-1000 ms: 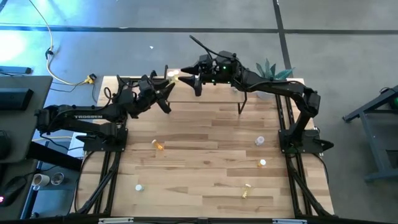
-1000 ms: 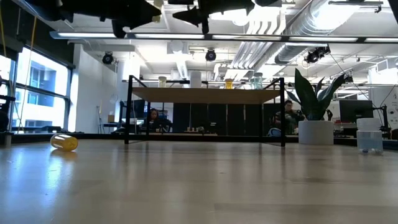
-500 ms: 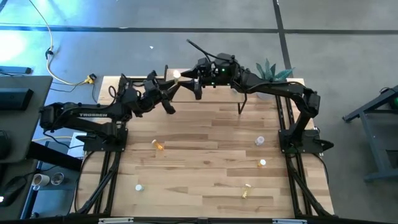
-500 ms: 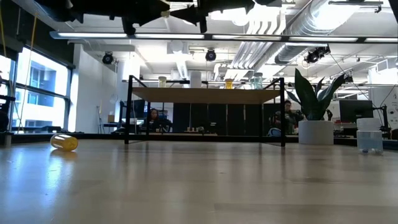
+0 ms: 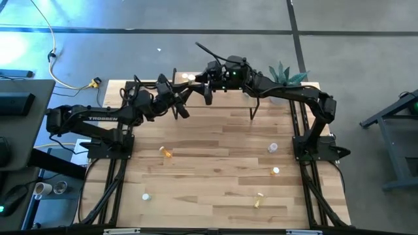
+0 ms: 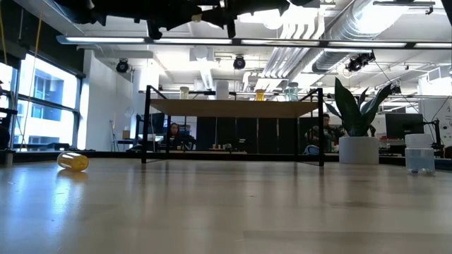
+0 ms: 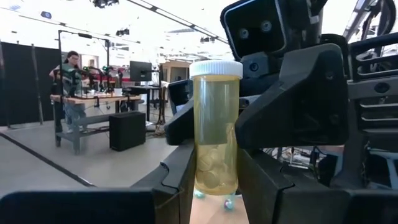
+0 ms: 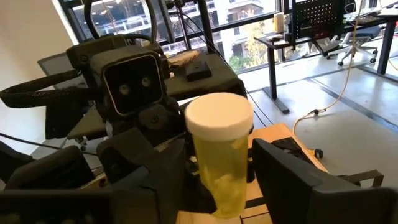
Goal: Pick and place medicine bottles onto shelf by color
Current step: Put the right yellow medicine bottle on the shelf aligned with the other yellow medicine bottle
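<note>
The left gripper is clamped on a yellow medicine bottle with a white cap, holding it upright above the shelf. The right gripper faces it from the other side, its fingers apart and flanking the same bottle, not visibly pressing it.

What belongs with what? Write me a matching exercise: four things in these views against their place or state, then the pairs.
1. yellow bottle
2. amber bottle
3. clear bottle
4. plant

A. potted, beside the shelf
B. lying on its side on the table
C. clamped in the left end effector
D. capped, upright on the table

Pairs: 1-C, 2-B, 3-D, 4-A
</note>
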Motion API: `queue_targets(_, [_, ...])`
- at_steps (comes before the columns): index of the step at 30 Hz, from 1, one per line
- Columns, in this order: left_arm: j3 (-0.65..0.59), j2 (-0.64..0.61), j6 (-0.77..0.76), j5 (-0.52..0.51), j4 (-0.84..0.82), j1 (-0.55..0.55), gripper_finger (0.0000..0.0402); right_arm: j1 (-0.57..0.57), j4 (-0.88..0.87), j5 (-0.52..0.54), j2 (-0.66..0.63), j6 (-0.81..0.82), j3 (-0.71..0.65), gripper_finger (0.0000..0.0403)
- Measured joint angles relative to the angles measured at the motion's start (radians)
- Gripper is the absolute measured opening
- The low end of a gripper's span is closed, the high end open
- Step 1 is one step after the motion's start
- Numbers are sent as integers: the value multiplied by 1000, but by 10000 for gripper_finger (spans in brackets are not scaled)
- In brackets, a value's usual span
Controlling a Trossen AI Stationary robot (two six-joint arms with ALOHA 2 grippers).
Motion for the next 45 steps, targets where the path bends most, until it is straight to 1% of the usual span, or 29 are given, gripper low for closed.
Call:
queue_targets(6, [0, 0, 26, -18, 0, 0, 93, 0, 0, 1, -1, -18, 0, 127])
queue_targets(12, [0, 0, 32, -20, -1, 0, 93, -1, 1, 8, -1, -22, 0, 98])
queue_targets(21, [0, 0, 34, -22, -8, 0, 93, -1, -1, 8, -1, -21, 0, 91])
queue_targets(26, [2, -2, 34, -28, -50, 0, 96, -1, -12, 9, -1, -17, 0, 90])
queue_targets(30, [3, -3, 38, 0, -90, 0, 122, -1, -12, 7, 1, -9, -1, 90])
queue_targets(36, [1, 0, 34, 27, -172, -1, 181, 0, 3, 9, 0, 8, 0, 90])
queue_targets(39, [1, -10, -15, 30, -234, 0, 204, 0, -6, 10, 0, 7, 0, 90])
queue_targets(42, [1, -40, -80, 67, -297, 0, 214, -1, -46, 10, -1, 5, 0, 90])
queue_targets(45, [1, -81, -109, 94, -387, -1, 214, 0, -97, 9, -6, 4, 0, 90])
